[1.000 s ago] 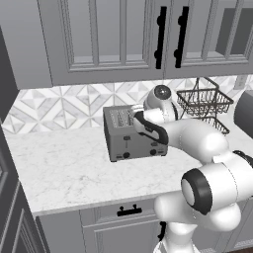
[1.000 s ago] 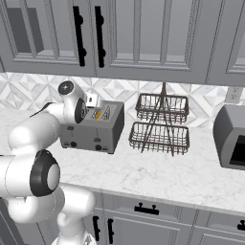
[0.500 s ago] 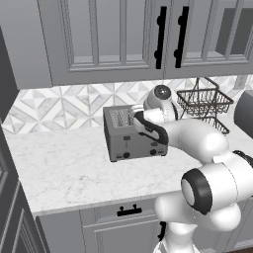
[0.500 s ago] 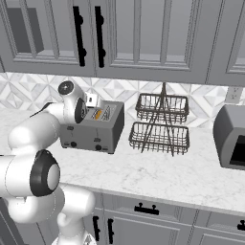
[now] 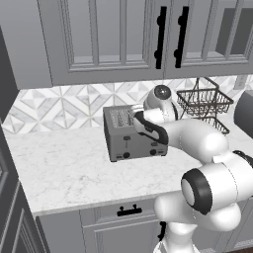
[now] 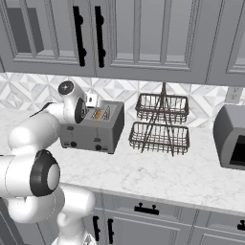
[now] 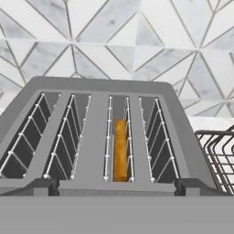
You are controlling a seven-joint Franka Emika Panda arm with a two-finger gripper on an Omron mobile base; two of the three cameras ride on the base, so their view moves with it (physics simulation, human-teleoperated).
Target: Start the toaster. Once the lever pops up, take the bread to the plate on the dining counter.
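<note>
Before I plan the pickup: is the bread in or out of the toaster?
In: the bread stands on edge in one slot of the toaster.

White robot arm (image 5: 197,143) beside the toaster (image 5: 129,133)
Glossy, rounded white segments meet at dark grey-black joint rings; a round grey cap tops the wrist nearest the toaster.

i've got the toaster (image 5: 134,134) on the marble desk (image 5: 64,163), a boxy grey metal unit standing upright near the tiled back wall, four slots open on top, two small black knobs low on its front. from the hand view i'm looking straight down the slots of the toaster (image 7: 105,137), wire guides lining each one. the bread (image 7: 120,151) sits on edge in the third slot from the left, a thin golden orange slice, sunk below the top rim.
</note>
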